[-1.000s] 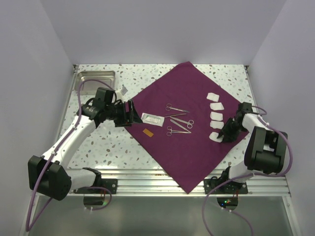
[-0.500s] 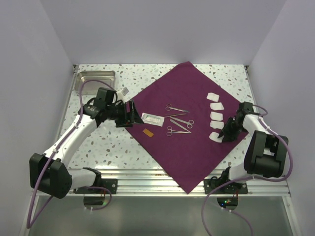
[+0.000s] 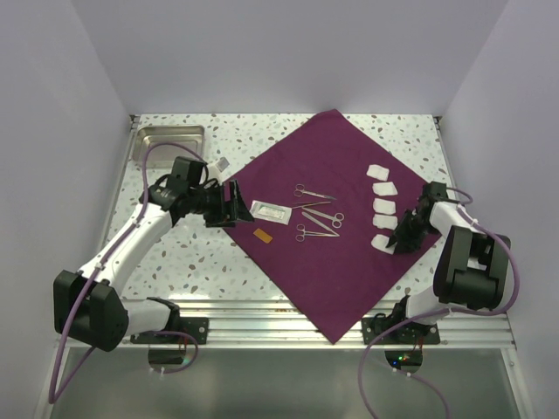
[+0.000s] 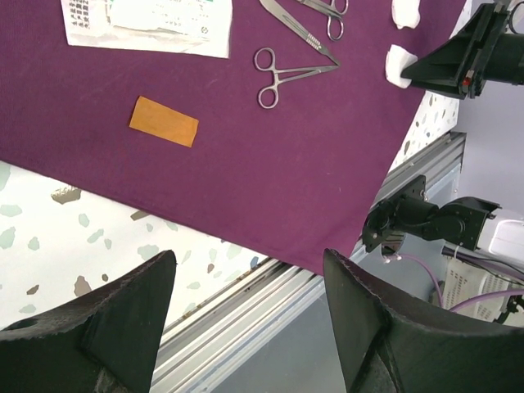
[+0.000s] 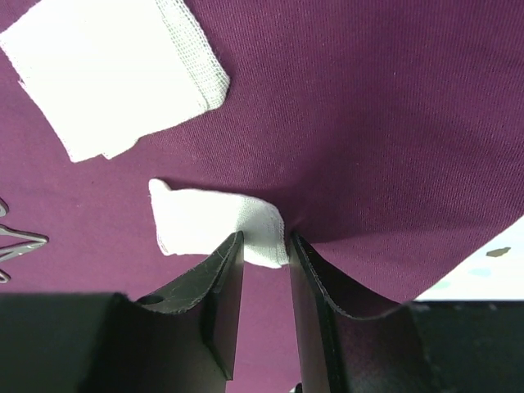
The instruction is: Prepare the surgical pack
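Purple cloth [image 3: 332, 279] lies spread flat as a diamond on the table [image 3: 183, 253], centre-right. Right gripper [image 5: 264, 260] is low at the cloth's right corner, fingers nearly closed, pinching the end of the nearest gauze pad [image 5: 205, 223]. Left gripper [image 4: 246, 266] is wide open and empty over the cloth's left edge, near an orange strip [image 4: 164, 121] and clamps [image 4: 286, 75].

The surgical pack [image 3: 341, 262] is dark purple cloth, matt, with a fine woven grain. The gauze pad [image 5: 115, 74] is white loose-woven cloth, rough at the edge. The gauze piece [image 5: 205, 221] is soft and crumpled. The clamp [image 4: 291, 74] is shiny bare metal. The packet [image 4: 147, 20] looks like glossy paper. The table [image 3: 192, 253] is smooth and speckled like stone. The tray [image 3: 168, 140] is dull grey metal. The right hand [image 5: 264, 246] looks like smooth black plastic.
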Robot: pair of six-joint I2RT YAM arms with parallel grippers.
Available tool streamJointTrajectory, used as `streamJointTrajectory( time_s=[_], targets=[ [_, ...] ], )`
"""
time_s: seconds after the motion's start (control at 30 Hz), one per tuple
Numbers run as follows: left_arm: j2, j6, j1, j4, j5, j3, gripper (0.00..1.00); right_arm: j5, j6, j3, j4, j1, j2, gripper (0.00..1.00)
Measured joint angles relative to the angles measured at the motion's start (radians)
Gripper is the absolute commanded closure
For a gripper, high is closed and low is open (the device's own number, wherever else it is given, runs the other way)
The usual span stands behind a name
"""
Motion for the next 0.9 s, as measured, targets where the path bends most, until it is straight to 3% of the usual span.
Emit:
streamJointTrajectory(
  time_s=[0.03,0.3,0.5,0.9],
  targets=[
    [0.0,0.0,0.0,0.0,0.0,-0.002,0.24,0.0,0.0,0.0,0.0,0.0,0.0,0.75],
    [0.0,0.0,0.01,0.0,0.003,-0.013,0.24,-0.001,-0.009,0.007,-0.002,0.0,0.0,1.0],
    [-0.016,0.005,0.019,0.009,0.004,-0.056,0.24,-0.011,-0.005,0.018,-0.003,0.0,-0.023,1.0],
    [-0.049,0.049,0.021,0.069,0.01,-0.197,0.24,-0.194,-0.056,0.135,-0.022,0.002,-0.106,1.0]
  ],
)
